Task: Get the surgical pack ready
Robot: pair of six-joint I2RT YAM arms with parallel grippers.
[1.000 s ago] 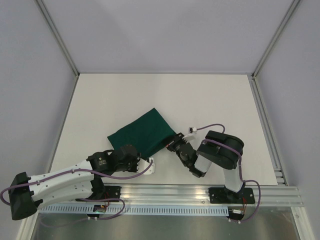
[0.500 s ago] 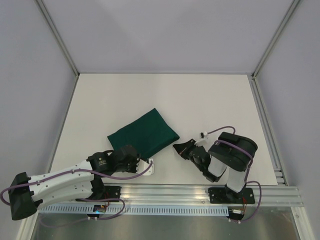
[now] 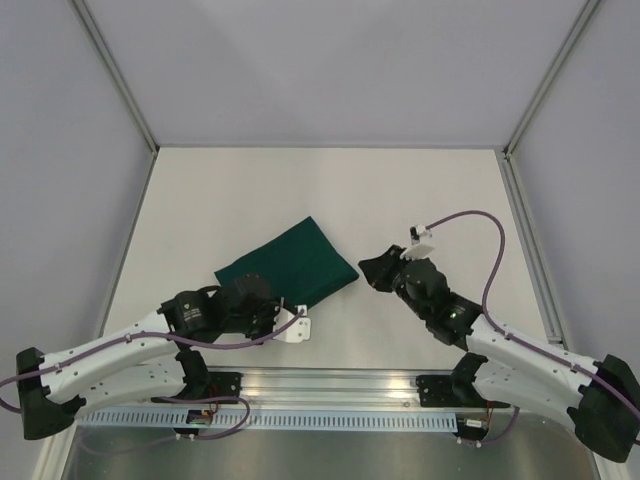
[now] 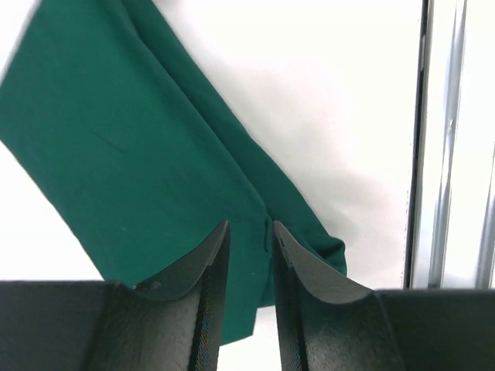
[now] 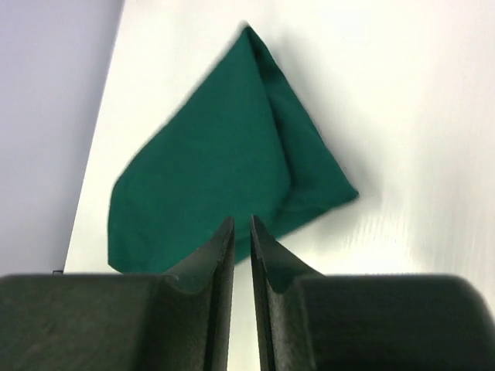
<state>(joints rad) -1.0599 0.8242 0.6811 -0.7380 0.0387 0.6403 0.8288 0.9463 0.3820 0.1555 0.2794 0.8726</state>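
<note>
The left end effector [image 4: 247, 226] hangs over the near part of the dark green cloth [image 3: 290, 265], its jaws parted by a narrow gap with nothing pinched between them. The cloth lies folded and flat on the white surface [image 3: 250, 190], a little left of centre, one corner pointing away from the arms. Just right of it, the right end effector [image 5: 242, 219] sits clear of the cloth's right corner, aimed towards it, jaws barely spread and holding nothing
</note>
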